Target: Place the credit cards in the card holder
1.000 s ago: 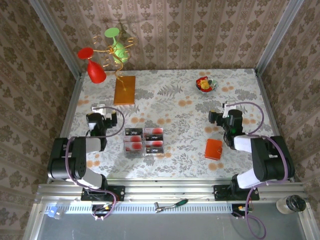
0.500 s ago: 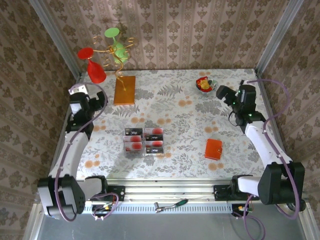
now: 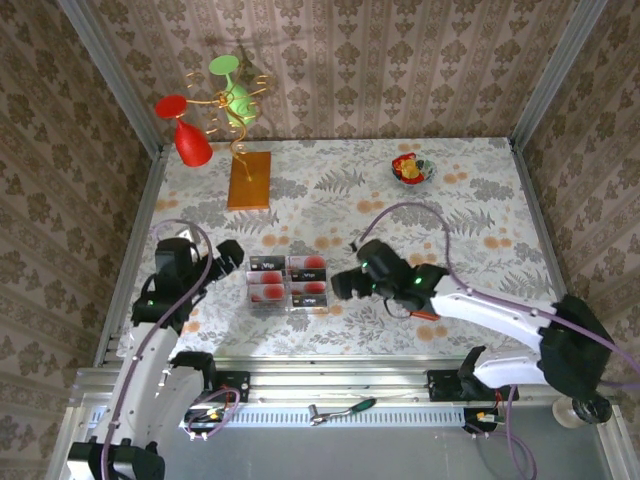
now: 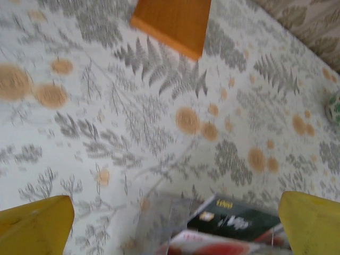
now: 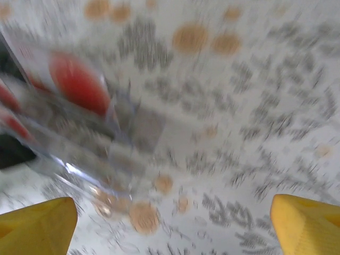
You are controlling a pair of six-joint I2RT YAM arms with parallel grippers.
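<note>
The credit cards (image 3: 290, 280), some red-and-white, others black, lie in a clear plastic compartment tray (image 3: 272, 302) at the table's front centre. My left gripper (image 3: 228, 256) hovers open just left of the tray. In the left wrist view a black card (image 4: 241, 223) lies ahead of the open left gripper (image 4: 175, 234). My right gripper (image 3: 345, 284) stands open at the tray's right edge. The right wrist view is blurred, with red cards (image 5: 79, 85) at the left and the right gripper (image 5: 172, 226) open. The card holder is almost wholly under my right forearm, with an orange sliver (image 3: 424, 316) showing.
An orange-brown wooden board (image 3: 249, 180) with a wire stand holding a red and a green glass stands at the back left; its corner (image 4: 172, 21) appears in the left wrist view. A small bowl (image 3: 411, 169) sits at the back right. Patterned walls close in three sides.
Both arms have swung from the table's far sides in toward the tray. The right arm now reaches across the card holder, and its jaws have narrowed very slightly.
</note>
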